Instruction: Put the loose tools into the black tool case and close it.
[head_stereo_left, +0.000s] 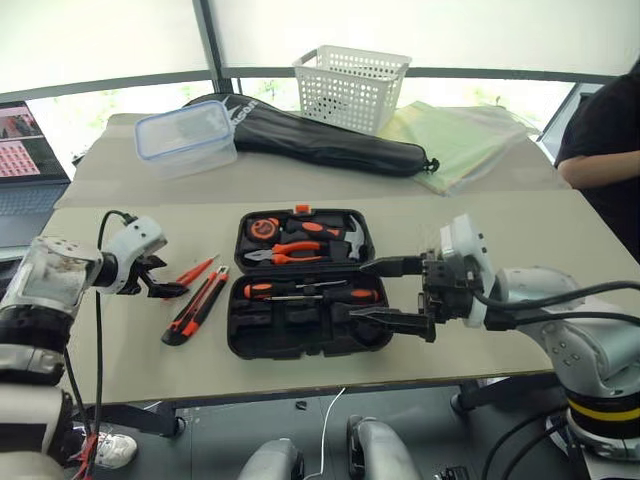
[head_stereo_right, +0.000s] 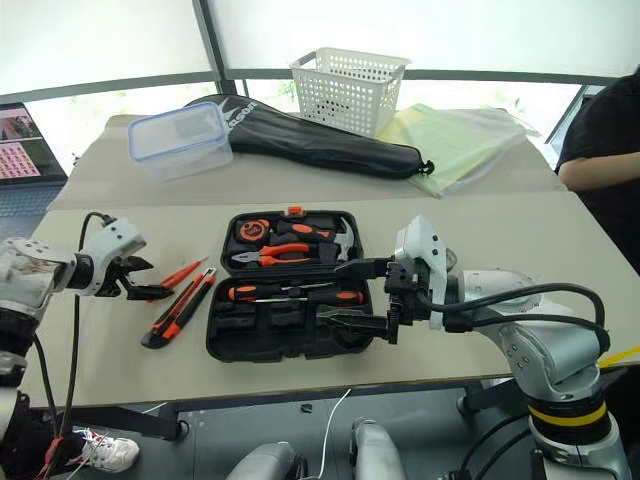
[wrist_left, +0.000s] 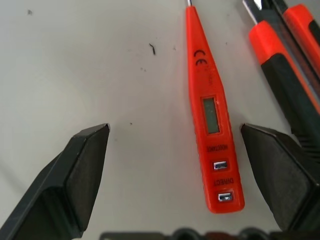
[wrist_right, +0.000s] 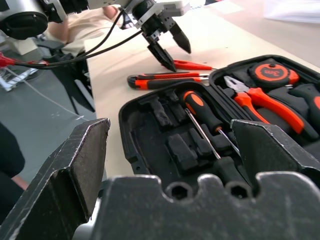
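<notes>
The black tool case (head_stereo_left: 255, 345) lies open at the table's middle. Its rear half holds pliers, a hammer and a tape measure. Two orange-and-black screwdrivers (head_stereo_left: 310, 291) lie in its front half. Left of the case, a thin red tester screwdriver (head_stereo_left: 197, 270) and an orange-and-black utility knife (head_stereo_left: 195, 306) rest on the table. My left gripper (head_stereo_left: 165, 278) is open, pointing down over the tester (wrist_left: 210, 115), which lies between its fingers (wrist_left: 75, 175) near the right one. My right gripper (head_stereo_left: 360, 291) hangs open and empty over the case's right side, pointing left.
At the back stand a clear lidded box (head_stereo_left: 185, 135), a long black bag (head_stereo_left: 320, 140), a white basket (head_stereo_left: 350, 85) and green plastic sheets (head_stereo_left: 460, 140). A laptop (head_stereo_left: 25, 150) sits far left. A person's arm (head_stereo_left: 600, 165) rests at the right.
</notes>
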